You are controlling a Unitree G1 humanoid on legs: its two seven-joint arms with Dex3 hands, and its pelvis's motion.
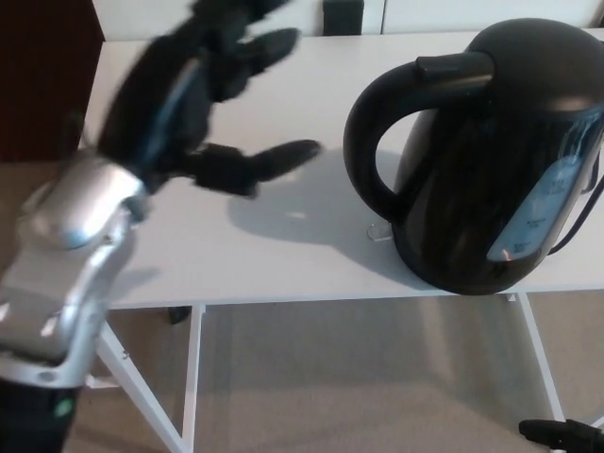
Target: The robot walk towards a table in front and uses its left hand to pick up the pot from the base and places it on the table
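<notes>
White table (283, 250) — pot (491, 160) rt, tan floor (359, 377)

The pot (491, 160) stands on the table (283, 250); left hand (203, 104) leftward, seemingly apart.

I am looking down on a beige floor (359, 377) that is filling the lower part of my view, pale and blurred. Toward its left a small dark thing (176, 313) is showing, too small to identify. At the upper left a dark maroon surface (42, 75) is standing. Along the top a black box (342, 13) is sitting between white panels (453, 11).
</notes>
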